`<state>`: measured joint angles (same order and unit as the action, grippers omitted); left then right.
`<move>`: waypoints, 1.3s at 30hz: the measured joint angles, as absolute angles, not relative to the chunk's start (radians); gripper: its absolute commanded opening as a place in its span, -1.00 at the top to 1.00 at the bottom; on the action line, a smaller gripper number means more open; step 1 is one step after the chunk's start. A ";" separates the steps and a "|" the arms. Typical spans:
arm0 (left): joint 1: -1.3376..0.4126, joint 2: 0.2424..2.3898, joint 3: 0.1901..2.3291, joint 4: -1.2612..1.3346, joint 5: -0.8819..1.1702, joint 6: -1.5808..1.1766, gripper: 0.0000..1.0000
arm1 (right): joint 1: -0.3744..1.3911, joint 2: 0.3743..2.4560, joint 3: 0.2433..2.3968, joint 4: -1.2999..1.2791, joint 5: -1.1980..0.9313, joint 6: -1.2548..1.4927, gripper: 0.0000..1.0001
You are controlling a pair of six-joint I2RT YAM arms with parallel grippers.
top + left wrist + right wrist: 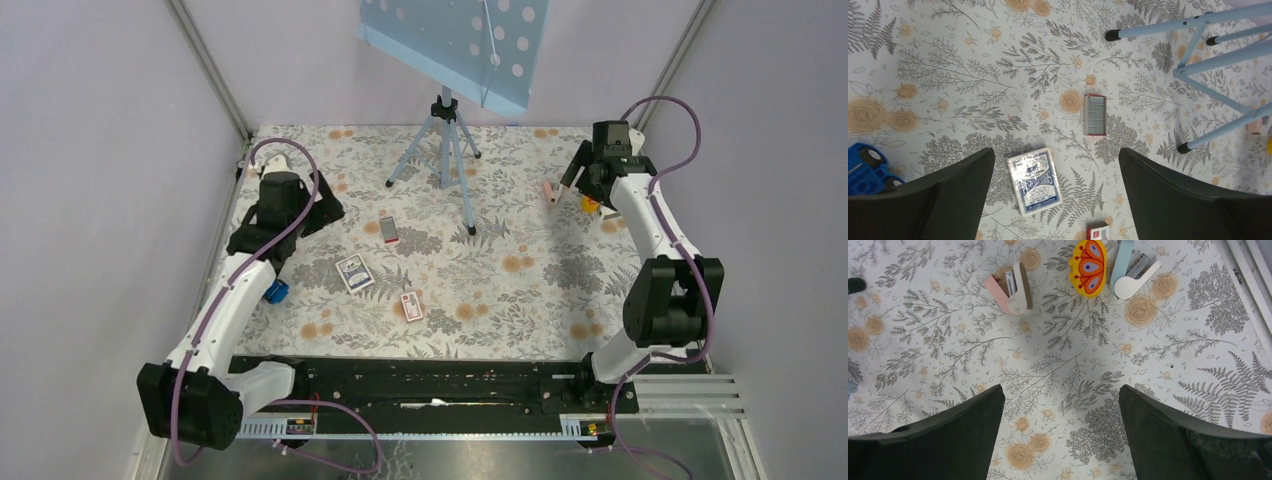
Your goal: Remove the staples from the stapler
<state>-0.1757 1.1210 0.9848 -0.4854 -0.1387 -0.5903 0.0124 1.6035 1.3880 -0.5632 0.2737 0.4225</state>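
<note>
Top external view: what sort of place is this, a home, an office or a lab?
Probably a lab robot cell: the left arm and right arm are bolted at the near edge of a floral-clothed table, plain walls on metal posts close it in, and a tripod holds a blue perforated panel.

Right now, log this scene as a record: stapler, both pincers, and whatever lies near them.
stapler: pink, on its side, hinged open, not gripped
staples: cannot tell if loaded
left pincer: open, empty, card deck below it
right pincer: open, empty, above the cloth, stapler ahead of it
beside stapler: butterfly toy, then blue stapler
near left pincer: red box, tripod, blue toy
</note>
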 measured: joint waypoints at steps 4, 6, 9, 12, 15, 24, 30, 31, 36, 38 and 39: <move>-0.176 1.071 0.981 -0.496 -0.138 -0.512 -0.97 | -0.047 1.639 1.421 -0.609 0.212 0.449 -0.58; -0.176 1.048 0.971 -0.496 -0.144 -0.487 -0.97 | -0.090 1.654 1.439 -0.622 0.178 0.461 -0.55; -0.176 1.028 0.938 -0.491 -0.145 -0.461 -0.97 | -0.165 1.679 1.462 -0.630 0.137 0.478 -0.52; -0.176 1.016 0.880 -0.480 -0.142 -0.442 -0.97 | -0.220 1.694 1.463 -0.645 0.118 0.495 -0.44; -0.180 1.015 0.847 -0.484 -0.147 -0.426 -0.98 | -0.254 1.717 1.464 -0.653 0.113 0.517 -0.33; -0.232 0.985 0.824 -0.480 -0.166 -0.400 -0.98 | -0.310 1.791 1.464 -0.658 0.126 0.588 -0.17; -0.248 0.984 0.824 -0.480 -0.167 -0.392 -0.97 | -0.348 1.866 1.484 -0.640 0.104 0.633 -0.14; -0.248 0.984 0.824 -0.480 -0.167 -0.392 -0.97 | -0.351 1.883 1.493 -0.638 0.101 0.638 -0.13; -0.252 0.982 0.824 -0.480 -0.168 -0.392 -0.97 | -0.356 1.963 1.535 -0.629 0.084 0.661 -0.07; -0.254 0.982 0.824 -0.480 -0.168 -0.391 -0.97 | -0.356 1.987 1.546 -0.622 0.083 0.665 -0.07; -0.255 0.982 0.824 -0.480 -0.168 -0.391 -0.97 | -0.356 1.999 1.555 -0.623 0.083 0.668 -0.06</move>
